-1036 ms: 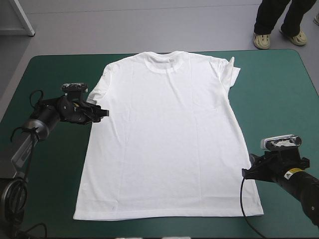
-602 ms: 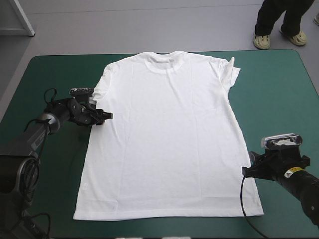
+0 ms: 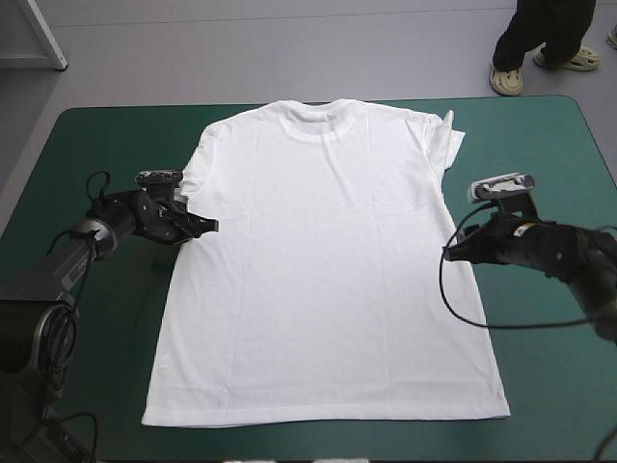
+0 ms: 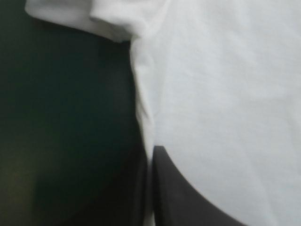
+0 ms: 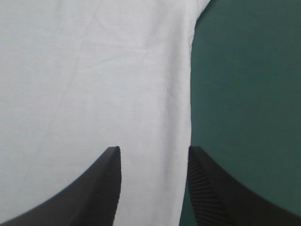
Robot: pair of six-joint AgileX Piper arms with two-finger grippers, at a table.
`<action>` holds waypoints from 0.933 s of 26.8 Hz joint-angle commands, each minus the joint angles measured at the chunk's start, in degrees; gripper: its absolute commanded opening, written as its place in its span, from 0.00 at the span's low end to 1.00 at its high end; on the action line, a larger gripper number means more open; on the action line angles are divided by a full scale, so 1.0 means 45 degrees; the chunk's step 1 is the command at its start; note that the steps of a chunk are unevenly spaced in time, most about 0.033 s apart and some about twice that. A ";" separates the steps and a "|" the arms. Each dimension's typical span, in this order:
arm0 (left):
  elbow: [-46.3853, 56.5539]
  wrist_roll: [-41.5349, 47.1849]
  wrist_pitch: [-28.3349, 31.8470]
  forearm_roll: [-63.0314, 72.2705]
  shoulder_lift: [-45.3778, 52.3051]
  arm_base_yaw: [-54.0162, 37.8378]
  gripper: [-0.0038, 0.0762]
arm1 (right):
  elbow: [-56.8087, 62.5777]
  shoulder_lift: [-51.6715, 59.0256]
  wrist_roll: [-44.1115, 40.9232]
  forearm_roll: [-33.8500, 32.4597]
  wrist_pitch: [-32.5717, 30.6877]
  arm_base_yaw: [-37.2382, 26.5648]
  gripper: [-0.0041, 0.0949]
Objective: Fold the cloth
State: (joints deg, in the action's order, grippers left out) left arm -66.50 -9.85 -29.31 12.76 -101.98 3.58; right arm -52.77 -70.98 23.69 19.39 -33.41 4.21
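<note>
Pressing black fingers of the left gripper nearly together on the side edge of the white short-sleeved cloth T-shirt, under its sleeve. Holding the right gripper about half open over the other edge. Showing whole only from above, flat on the teal-green table cover.

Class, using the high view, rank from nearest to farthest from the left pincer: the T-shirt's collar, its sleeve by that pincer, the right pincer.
1. Sleeve, just beyond the left pincer.
2. Collar, at the far middle.
3. Right pincer, across the T-shirt, at its right edge.
</note>
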 commanded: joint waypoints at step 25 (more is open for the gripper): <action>-0.0449 -0.0644 0.0243 0.0145 0.0518 0.0024 0.07 | -0.5260 -0.7591 0.0710 -0.0407 -0.1905 -0.0091 0.04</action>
State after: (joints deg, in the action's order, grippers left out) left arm -66.52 -12.74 -29.59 12.82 -101.98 3.58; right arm -75.89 -107.35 27.12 18.89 -40.60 4.16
